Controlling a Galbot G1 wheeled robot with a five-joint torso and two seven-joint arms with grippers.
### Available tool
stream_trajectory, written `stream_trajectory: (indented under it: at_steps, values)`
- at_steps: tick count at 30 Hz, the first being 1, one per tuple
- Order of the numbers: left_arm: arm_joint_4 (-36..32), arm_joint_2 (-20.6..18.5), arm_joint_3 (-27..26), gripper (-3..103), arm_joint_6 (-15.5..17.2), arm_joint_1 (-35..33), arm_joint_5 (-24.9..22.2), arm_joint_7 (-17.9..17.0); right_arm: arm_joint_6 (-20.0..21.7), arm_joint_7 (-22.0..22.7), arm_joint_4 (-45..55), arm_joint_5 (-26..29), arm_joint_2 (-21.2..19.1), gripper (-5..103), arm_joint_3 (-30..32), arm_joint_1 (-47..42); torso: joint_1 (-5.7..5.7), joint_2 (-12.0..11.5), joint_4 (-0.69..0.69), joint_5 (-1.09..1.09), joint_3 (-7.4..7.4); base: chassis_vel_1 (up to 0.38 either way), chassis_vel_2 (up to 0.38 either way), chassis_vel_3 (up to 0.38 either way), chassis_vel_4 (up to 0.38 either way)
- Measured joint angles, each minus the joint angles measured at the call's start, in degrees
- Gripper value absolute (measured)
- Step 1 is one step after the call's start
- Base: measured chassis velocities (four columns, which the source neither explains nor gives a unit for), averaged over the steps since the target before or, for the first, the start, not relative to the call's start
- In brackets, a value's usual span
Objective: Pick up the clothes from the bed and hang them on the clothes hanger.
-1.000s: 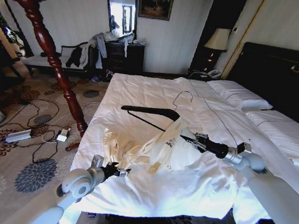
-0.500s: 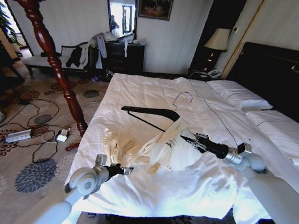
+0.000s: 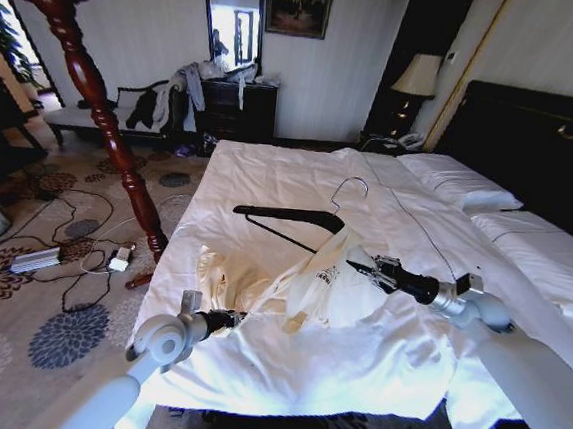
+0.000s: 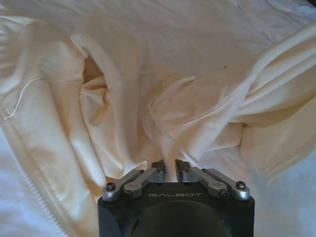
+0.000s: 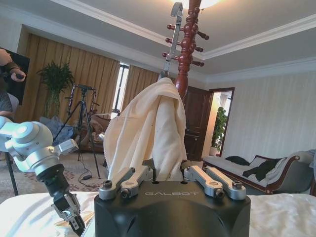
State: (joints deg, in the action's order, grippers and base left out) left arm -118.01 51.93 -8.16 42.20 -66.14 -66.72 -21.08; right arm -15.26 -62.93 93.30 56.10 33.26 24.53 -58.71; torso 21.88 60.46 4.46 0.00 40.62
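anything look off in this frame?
Yes. The cream shirt lies crumpled on the bed, half draped over the black hanger, not hung squarely. The right gripper is shut on a raised fold; the left gripper is nearly closed at the shirt's bunched edge.

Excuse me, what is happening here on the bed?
The right gripper is shut on the cream shirt, holding part of it up off the bed. The left gripper is shut at the shirt's near edge. The black hanger lies on the duvet beyond, with the shirt partly over it.
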Motion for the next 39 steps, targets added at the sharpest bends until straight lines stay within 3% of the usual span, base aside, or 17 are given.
stream_trajectory:
  at_steps: [1, 3, 7, 10, 11, 17, 21, 22, 25, 29, 31, 34, 39]
  values:
    - [0.1, 0.0, 0.0, 8, 0.0, 0.0, 0.0, 0.0, 0.0, 0.0, 0.0, 0.0, 0.0, 20, 0.0, 0.0, 0.00, 0.0, 0.00, 0.00, 0.00, 0.000, 0.000, 0.000, 0.000]
    - [0.2, 0.1, 0.0, 9, 0.0, 0.0, 0.1, 0.0, 0.0, -0.1, 0.0, 0.0, 0.0, 20, 0.0, 0.0, 0.00, 0.0, 0.00, 0.00, 0.00, 0.000, 0.000, 0.000, 0.000]
    - [0.8, 0.6, 0.0, 26, 0.0, 0.2, 0.3, 0.0, -0.1, -0.2, 0.0, 0.0, -0.1, 20, 0.1, -0.2, 0.00, 0.0, 0.00, 0.00, 0.00, 0.000, 0.000, 0.000, 0.000]
    - [1.3, 1.0, -0.1, 31, 0.0, 0.4, 0.5, 0.0, -0.1, -0.3, 0.0, 0.0, -0.2, 20, 0.2, -0.3, 0.00, 0.0, 0.00, 0.00, 0.00, 0.000, 0.000, 0.000, 0.000]
    - [1.9, 1.5, -0.1, 42, 0.0, 0.7, 0.8, 0.0, -0.2, -0.3, 0.1, 0.0, -0.2, 20, 0.3, -0.3, 0.00, 0.0, 0.00, 0.00, 0.00, 0.000, 0.000, 0.000, 0.000]
    - [3.2, 2.9, -0.1, 58, -0.1, 1.5, 1.6, 0.4, -0.2, -0.3, 0.2, -0.1, -0.4, 20, 0.3, -0.5, 0.00, 0.0, 0.00, 0.00, 0.00, 0.000, 0.000, 0.000, 0.000]
    - [3.9, 3.8, -0.1, 60, -0.1, 2.0, 2.3, 1.0, -0.2, -0.2, 0.2, -0.1, -0.7, 20, 0.4, -0.5, 0.00, 0.0, 0.00, 0.00, 0.00, 0.000, 0.000, 0.000, 0.000]
    - [4.3, 4.3, -0.1, 49, -0.1, 2.2, 2.7, 1.3, -0.2, -0.2, 0.3, 0.0, -0.8, 20, 0.4, -0.5, 0.00, 0.0, 0.00, 0.00, 0.00, 0.000, 0.000, 0.000, 0.000]
    - [4.7, 4.9, -0.1, 44, -0.1, 2.3, 3.2, 1.6, -0.2, -0.1, 0.4, 0.1, -0.9, 20, 0.4, -0.5, 0.00, 0.0, 0.00, 0.00, 0.00, 0.000, 0.000, 0.000, 0.000]
    - [4.9, 5.2, -0.3, 23, -0.1, 2.2, 3.5, 1.7, -0.2, -0.1, 0.5, 0.1, -1.0, 20, 0.4, -0.5, 0.00, 0.0, 0.00, 0.00, 0.00, 0.000, 0.000, 0.000, 0.000]
    - [4.9, 5.2, -0.4, 23, -0.1, 2.2, 3.5, 1.7, -0.2, -0.1, 0.5, 0.1, -1.0, 20, 0.4, -0.5, 0.00, 0.0, 0.00, 0.00, 0.00, 0.000, 0.000, 0.000, 0.000]
    - [4.8, 5.1, -1.1, 7, -0.1, 2.0, 3.5, 1.7, -0.2, 0.0, 0.5, 0.1, -0.9, 20, 0.5, -0.6, 0.00, 0.0, 0.00, 0.00, 0.00, 0.000, 0.000, 0.000, 0.000]
    - [2.9, 3.7, -2.4, 0, -0.1, 1.5, 2.9, 1.9, -0.3, 0.7, 0.5, 0.1, -0.9, 20, 0.7, -0.7, 0.00, 0.0, 0.00, 0.00, 0.00, 0.000, 0.000, 0.000, 0.000]
